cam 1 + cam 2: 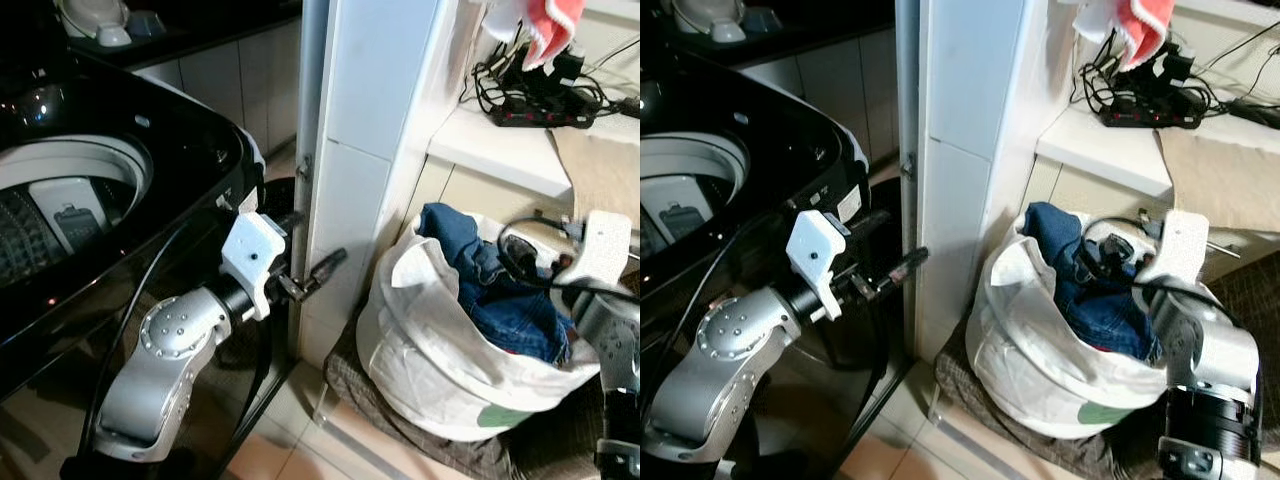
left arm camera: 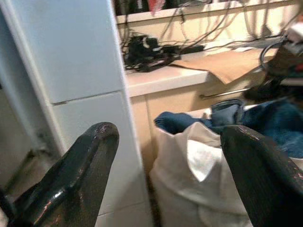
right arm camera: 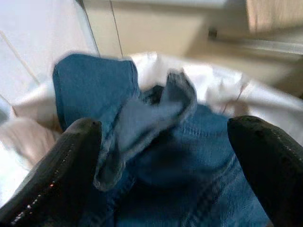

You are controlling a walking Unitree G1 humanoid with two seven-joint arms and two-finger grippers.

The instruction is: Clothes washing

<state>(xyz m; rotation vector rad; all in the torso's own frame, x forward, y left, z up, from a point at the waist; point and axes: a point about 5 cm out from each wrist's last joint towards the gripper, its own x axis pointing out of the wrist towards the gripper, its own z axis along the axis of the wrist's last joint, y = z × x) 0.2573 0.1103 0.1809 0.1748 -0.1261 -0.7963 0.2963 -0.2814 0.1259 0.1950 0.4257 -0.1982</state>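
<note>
Two grippers are open. The right gripper hangs just above the jeans in the white bag, ready to grab. The left gripper waits beside the washer, holding nothing.

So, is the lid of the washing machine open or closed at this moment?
Open. The washing machine shows its round white drum opening from above, and no lid covers it.
</note>
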